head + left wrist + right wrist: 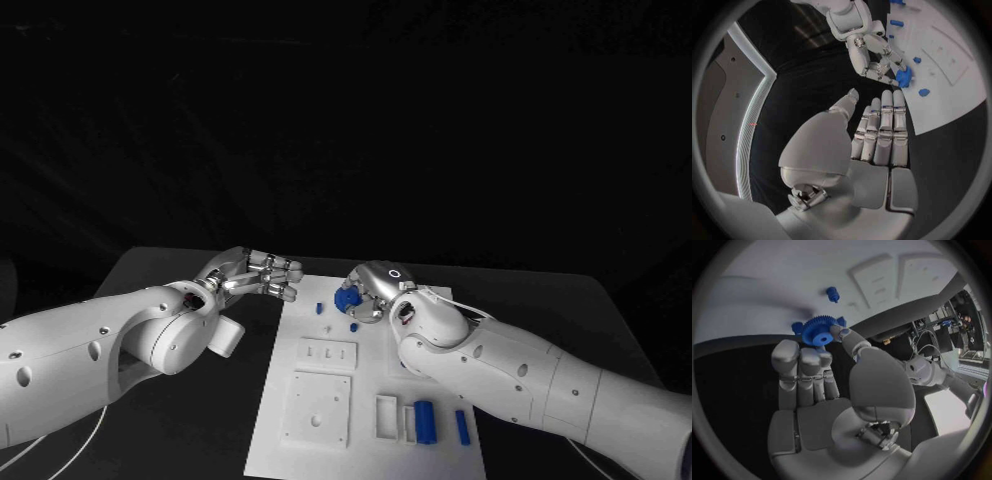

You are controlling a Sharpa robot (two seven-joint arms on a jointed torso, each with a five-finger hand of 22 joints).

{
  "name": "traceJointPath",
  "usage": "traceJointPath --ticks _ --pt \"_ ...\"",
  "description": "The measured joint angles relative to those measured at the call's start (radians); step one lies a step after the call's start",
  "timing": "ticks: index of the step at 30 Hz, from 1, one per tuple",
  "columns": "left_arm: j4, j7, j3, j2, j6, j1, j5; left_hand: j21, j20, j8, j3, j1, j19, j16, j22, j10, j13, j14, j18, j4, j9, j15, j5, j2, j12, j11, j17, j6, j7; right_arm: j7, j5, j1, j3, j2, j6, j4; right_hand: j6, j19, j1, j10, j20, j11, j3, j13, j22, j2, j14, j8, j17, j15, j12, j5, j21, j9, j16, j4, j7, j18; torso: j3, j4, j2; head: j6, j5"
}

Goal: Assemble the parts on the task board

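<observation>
Fingertips of the right hand (826, 390) pinch a blue gear (820, 331) above the white board (361, 420); left hand (254, 274) hovers empty, fingers extended.

I find no legible text, label, brand, number or sign in any of the three views. The task board (361, 420) carries only plain raised outlines and small holes, with nothing printed that I can read. The arms' white shells show only small dark dots and, near the right hand (378, 290), a small white ring, none of which I can read as a character.
</observation>
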Motion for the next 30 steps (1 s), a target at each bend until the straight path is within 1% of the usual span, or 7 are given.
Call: traceJointPath --ticks 13,21,23,25,27,28,30 --pt "-0.002 -0.001 0.0 0.006 0.001 0.0 0.0 0.0 0.0 0.0 0.0 0.0 0.0 0.0 0.0 0.0 0.0 0.0 0.0 0.0 0.0 0.0 0.0 0.0 0.0 0.0 0.0 0.0 0.0 0.001 -0.004 0.005 -0.022 0.036 0.001 -0.054 0.0 0.0 0.0 0.0 0.0 0.0 -0.001 0.002 0.0 0.0 0.0 0.0 -0.001 0.0 0.0 -0.007 0.0 0.0 0.0 0.001 0.0 0.0 0.0011 -0.0009 0.001 0.001 0.0" --pt "-0.004 -0.001 0.0 0.007 0.003 0.0 0.0 0.0 0.0 0.0 0.0 0.0 0.0 0.0 0.0 0.0 0.0 0.0 0.0 0.0 0.0 0.0 0.0 0.0 0.0 0.0 0.0 0.0 0.0 0.002 -0.006 0.007 -0.026 0.04 0.002 -0.07 -0.002 0.0 0.0 0.0 0.0 0.0 -0.008 0.0 0.0 0.0 0.0 -0.005 -0.004 0.0 0.0 -0.016 0.0 -0.001 0.0 0.008 -0.001 0.0 0.0012 -0.0012 0.001 -0.002 0.002" --pt "-0.005 -0.001 0.0 0.007 0.003 0.0 0.0 0.0 0.0 0.0 0.0 0.0 0.0 0.0 0.0 0.0 0.0 0.0 0.0 0.0 0.0 0.0 0.0 0.0 0.0 0.0 0.0 0.0 0.0 0.002 -0.007 0.007 -0.027 0.041 0.002 -0.072 -0.01 0.0 0.004 0.0 0.0 0.0 -0.011 -0.002 0.0 -0.004 0.0 -0.003 -0.005 0.0 -0.002 -0.025 0.0 -0.002 0.0 0.011 0.005 0.0 0.0015 -0.0022 0.001 -0.002 0.002" --pt "-0.005 -0.001 0.0 0.007 0.003 0.0 0.0 0.0 0.0 0.0 0.0 0.0 0.0 0.0 0.0 0.0 0.0 0.0 0.0 0.0 0.0 0.0 0.0 0.0 0.0 0.0 0.0 0.0 0.0 0.002 -0.007 0.007 -0.027 0.042 0.002 -0.073 -0.023 0.0 0.004 0.0 0.0 0.0 -0.019 -0.005 0.0 -0.004 0.0 0.001 -0.006 0.0 -0.004 -0.048 0.0 -0.002 0.0 0.019 0.007 0.0 0.0017 -0.0033 0.001 -0.002 0.003" --pt "-0.005 -0.002 0.0 0.007 0.003 0.0 0.0 0.0 0.0 0.0 0.0 0.0 0.0 0.0 0.0 0.0 0.0 0.0 0.0 0.0 0.0 0.0 0.0 0.0 0.0 0.0 0.0 0.0 0.0 0.002 -0.007 0.007 -0.028 0.043 0.001 -0.074 -0.05 0.0 0.004 -0.004 0.0 0.004 -0.053 -0.009 0.0 -0.004 0.0 0.007 -0.009 0.0 -0.007 -0.148 -0.007 -0.002 0.0 0.026 0.009 0.0 0.0016 -0.0035 0.001 -0.002 0.003" --pt "-0.005 -0.002 0.0 0.007 0.003 0.0 0.0 0.0 0.0 0.0 0.0 0.0 0.0 0.0 0.0 0.0 0.0 0.0 0.0 0.0 0.0 0.0 0.0 0.0 0.0 0.0 0.0 0.0 0.0 0.002 -0.006 0.007 -0.028 0.043 0.001 -0.075 -0.059 0.0 0.004 -0.005 0.0 0.005 -0.067 -0.01 0.0 -0.004 0.0 0.009 -0.009 0.0 -0.009 -0.182 -0.009 -0.002 -0.001 0.03 0.01 0.0 0.0016 -0.0035 0.001 -0.002 0.003" --pt "-0.005 -0.002 0.0 0.007 0.004 0.0 0.0 0.0 0.0 0.0 0.0 0.0 0.0 0.0 0.0 0.0 0.0 0.0 0.0 0.0 0.0 0.0 0.0 0.0 0.0 0.0 0.0 0.0 0.0 0.003 -0.005 0.006 -0.029 0.044 0.001 -0.077 -0.082 0.0 0.01 -0.006 0.0 0.006 -0.127 -0.013 0.0 0.002 0.0 0.007 -0.012 0.0 -0.009 -0.276 -0.01 -0.002 -0.005 0.053 0.013 0.0 0.0016 -0.0033 0.001 -0.002 0.003"
